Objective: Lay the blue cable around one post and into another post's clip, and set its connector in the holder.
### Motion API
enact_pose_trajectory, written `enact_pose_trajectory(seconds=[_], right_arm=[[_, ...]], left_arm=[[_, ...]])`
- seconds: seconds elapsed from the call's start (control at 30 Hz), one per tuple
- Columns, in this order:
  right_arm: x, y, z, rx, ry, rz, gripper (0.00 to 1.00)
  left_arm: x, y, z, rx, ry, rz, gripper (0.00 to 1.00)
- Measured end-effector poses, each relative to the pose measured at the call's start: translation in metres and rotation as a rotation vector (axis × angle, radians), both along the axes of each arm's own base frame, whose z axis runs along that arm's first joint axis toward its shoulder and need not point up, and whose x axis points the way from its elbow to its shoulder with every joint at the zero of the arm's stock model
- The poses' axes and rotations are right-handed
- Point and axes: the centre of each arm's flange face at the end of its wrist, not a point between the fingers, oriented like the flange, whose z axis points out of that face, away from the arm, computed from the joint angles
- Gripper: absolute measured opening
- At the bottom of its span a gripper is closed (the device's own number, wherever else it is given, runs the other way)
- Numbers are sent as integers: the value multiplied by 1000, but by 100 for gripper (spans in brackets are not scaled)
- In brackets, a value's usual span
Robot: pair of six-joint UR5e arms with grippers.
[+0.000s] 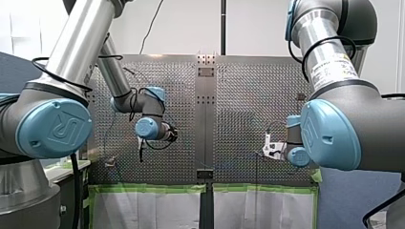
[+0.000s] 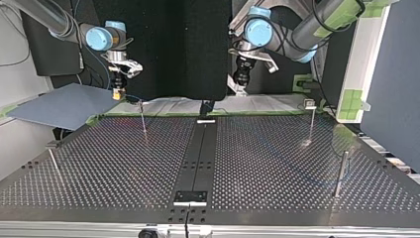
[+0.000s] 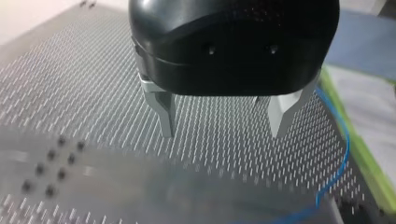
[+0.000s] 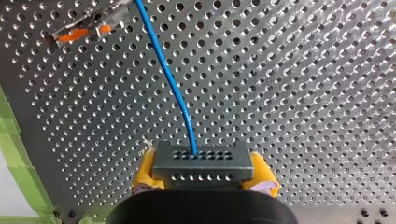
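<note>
— Edges and room?
— Checked perforated metal table (image 2: 277,148): thin posts (image 2: 340,173) well apart near corners. Top view: found right gripper (image 2: 117,91) at 10 o'clock, left gripper (image 2: 242,79) at 1 o'clock, both at far edge.
— Cable?
— Seen clamped between right yellow pads: grey drilled connector (image 4: 201,161). Traced blue cable (image 4: 168,79) curving ahead toward 11 o'clock. Found left metal fingers (image 3: 163,114) spread, gripping nothing.
</note>
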Motion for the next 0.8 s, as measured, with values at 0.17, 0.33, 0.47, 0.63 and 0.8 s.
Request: enact_pose_trajectory(seconds=[0.17, 0.33, 0.47, 0.63, 0.8], right_arm=[[0, 0, 0, 0, 0, 1, 0], [1, 0, 0, -1, 0, 2, 0], [1, 0, 0, -1, 0, 6, 0], [1, 0, 0, -1, -1, 7, 0], [2, 0, 0, 0, -2, 8, 0]], left_arm=[[-9, -29, 4, -35, -39, -101, 100], [-19, -56, 11, -107, -71, -185, 100], [-29, -69, 8, -124, -68, -205, 100], [-31, -82, -6, -108, -59, -215, 100], [-25, -89, -20, -97, -47, -203, 100]])
